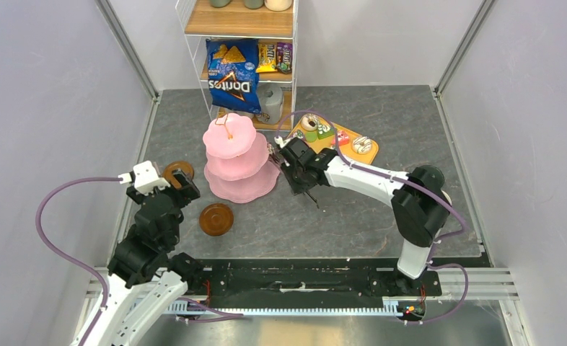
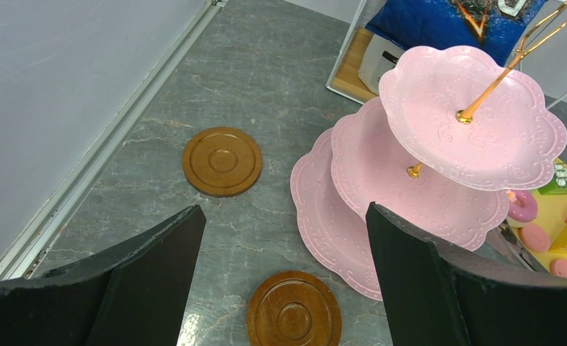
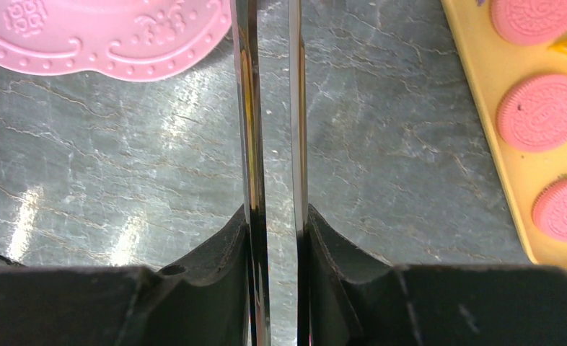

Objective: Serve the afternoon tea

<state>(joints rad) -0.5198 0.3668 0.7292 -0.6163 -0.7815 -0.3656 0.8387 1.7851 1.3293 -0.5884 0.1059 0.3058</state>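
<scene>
The pink three-tier stand stands left of centre, its tiers bare; it also shows in the left wrist view. Two brown saucers lie on the table left of it, also seen from the left wrist. My left gripper is open and empty above them. My right gripper is shut on the metal tongs, between the stand's bottom rim and the yellow tray of pink macarons. A mug shows in part behind my right arm.
The yellow tray holds donuts and cake slices right of the stand. A wire shelf at the back holds the blue Doritos bag and snack packets. Metal frame posts and grey walls close both sides.
</scene>
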